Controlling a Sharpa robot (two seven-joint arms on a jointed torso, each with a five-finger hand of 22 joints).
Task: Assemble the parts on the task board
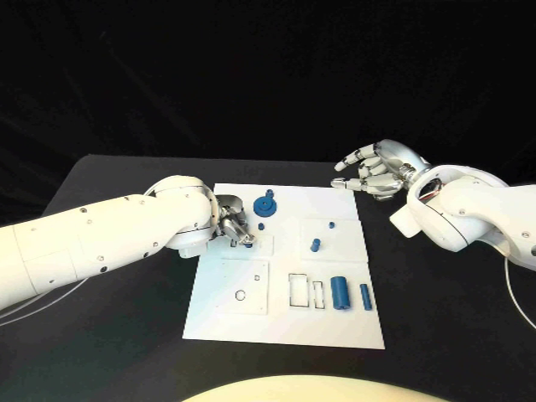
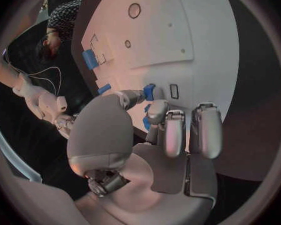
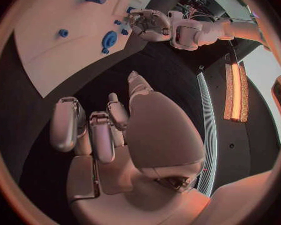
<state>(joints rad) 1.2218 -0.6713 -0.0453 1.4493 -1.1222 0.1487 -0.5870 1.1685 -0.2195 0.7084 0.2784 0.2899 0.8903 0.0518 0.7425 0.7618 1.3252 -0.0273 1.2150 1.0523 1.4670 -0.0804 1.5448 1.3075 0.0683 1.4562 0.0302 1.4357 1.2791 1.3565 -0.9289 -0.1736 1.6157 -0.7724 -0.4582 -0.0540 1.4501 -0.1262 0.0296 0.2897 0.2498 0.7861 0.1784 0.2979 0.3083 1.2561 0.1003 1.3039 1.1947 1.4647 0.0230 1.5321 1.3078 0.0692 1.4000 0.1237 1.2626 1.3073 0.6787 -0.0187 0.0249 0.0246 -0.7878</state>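
The white task board [image 1: 280,322] lies in the middle of the table. My left hand [image 1: 234,224] is low over the board's left side with its fingers curled. Its thumb and a finger are parted above a small blue part [image 2: 149,91] right at the board surface, beside a small rectangular slot [image 2: 173,91]. A round blue part with a peg [image 1: 265,203] stands just beyond that hand. My right hand [image 1: 377,172] hovers off the board's far right corner, fingers loosely bent and apart, holding nothing. A blue cylinder [image 1: 339,293] and a thin blue bar [image 1: 365,296] lie near the board's right edge.
Two small blue parts [image 1: 331,224] [image 1: 315,244] sit mid-board on the right. Rectangular slots [image 1: 298,290] and a ring-shaped hole [image 1: 242,295] mark the near half. Black table [image 1: 111,352] surrounds the board on all sides.
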